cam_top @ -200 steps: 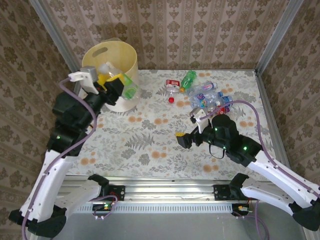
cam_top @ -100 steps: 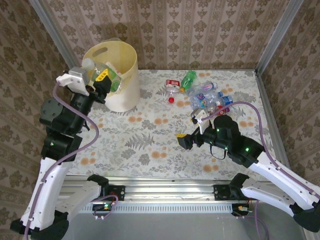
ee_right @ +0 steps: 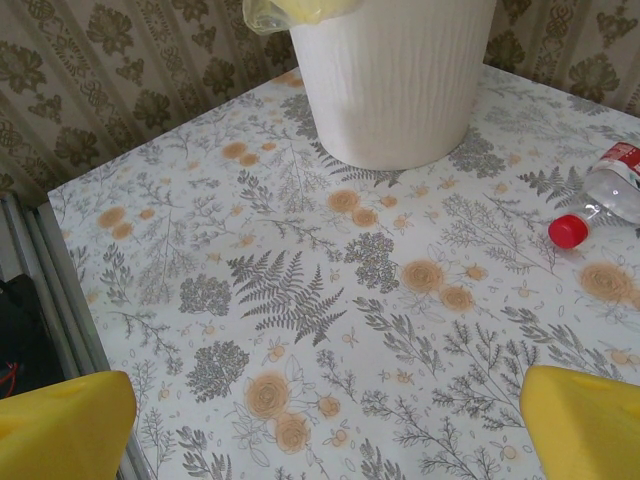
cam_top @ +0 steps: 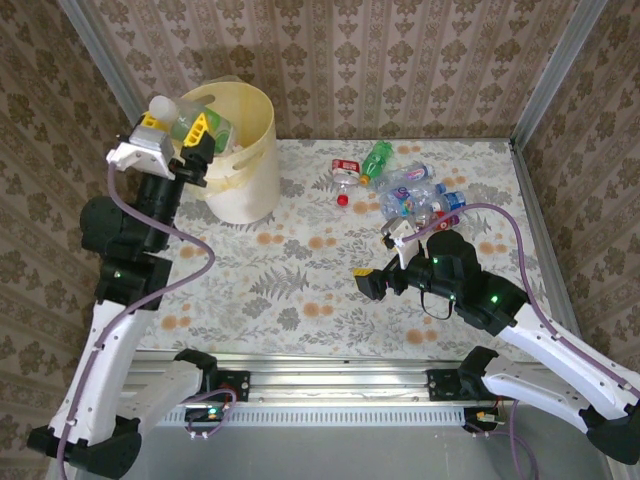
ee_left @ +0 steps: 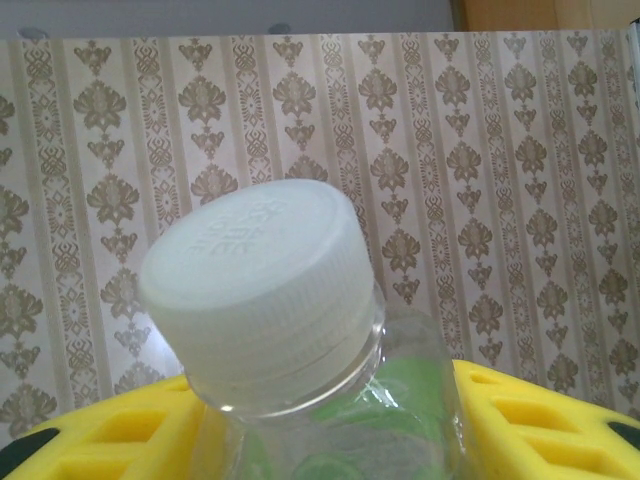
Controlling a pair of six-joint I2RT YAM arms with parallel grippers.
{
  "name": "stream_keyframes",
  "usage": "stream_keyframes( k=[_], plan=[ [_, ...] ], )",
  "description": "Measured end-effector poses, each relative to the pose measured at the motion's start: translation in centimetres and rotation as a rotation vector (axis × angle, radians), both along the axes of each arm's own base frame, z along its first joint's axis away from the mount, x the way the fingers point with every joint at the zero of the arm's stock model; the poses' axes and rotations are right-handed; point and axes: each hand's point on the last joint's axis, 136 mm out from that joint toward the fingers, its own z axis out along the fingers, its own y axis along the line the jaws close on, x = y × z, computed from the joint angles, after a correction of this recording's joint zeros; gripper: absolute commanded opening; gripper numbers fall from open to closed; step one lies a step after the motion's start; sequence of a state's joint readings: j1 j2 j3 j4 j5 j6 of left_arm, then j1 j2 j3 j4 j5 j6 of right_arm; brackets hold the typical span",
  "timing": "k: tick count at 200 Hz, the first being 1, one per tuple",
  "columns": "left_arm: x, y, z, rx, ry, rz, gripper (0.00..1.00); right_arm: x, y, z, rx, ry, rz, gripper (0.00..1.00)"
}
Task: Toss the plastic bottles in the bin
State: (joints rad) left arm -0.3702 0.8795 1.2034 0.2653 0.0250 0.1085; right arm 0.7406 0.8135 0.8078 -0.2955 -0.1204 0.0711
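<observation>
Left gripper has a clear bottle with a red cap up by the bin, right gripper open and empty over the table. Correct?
Not quite. The cap is white, not red, as the left wrist view shows. The rest holds: the left gripper grips the clear bottle up by the bin, and the right gripper is open and empty over the table.

Open table between bin and bottles, apparently heaped.

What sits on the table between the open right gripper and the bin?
Nothing: the right wrist view shows bare floral tabletop from the right gripper to the bin.
</observation>
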Motion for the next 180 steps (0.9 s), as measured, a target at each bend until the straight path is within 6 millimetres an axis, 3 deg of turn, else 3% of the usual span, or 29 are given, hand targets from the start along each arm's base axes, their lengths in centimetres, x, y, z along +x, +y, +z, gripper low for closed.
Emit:
stream_keyframes(
  k=[50,126,153,180],
  plan=[
    [0.8,0.2,0.7,-0.013,-0.078,0.030,0.44,0.0,0.0,0.0,-0.008,-0.010,0.005,1.00],
    [3.5,1.1,-0.3,-0.020,-0.083,0.088,0.46,-0.1,-0.2,-0.3,-0.020,-0.003,0.003,1.00],
    [5.5,2.2,-1.2,-0.038,-0.046,0.112,0.47,-0.1,-0.3,-0.5,-0.027,0.002,-0.002,1.00],
    [9.4,3.5,-3.1,-0.057,0.060,0.126,0.52,-0.3,-0.6,-0.1,-0.019,-0.008,-0.004,1.00]
  ],
)
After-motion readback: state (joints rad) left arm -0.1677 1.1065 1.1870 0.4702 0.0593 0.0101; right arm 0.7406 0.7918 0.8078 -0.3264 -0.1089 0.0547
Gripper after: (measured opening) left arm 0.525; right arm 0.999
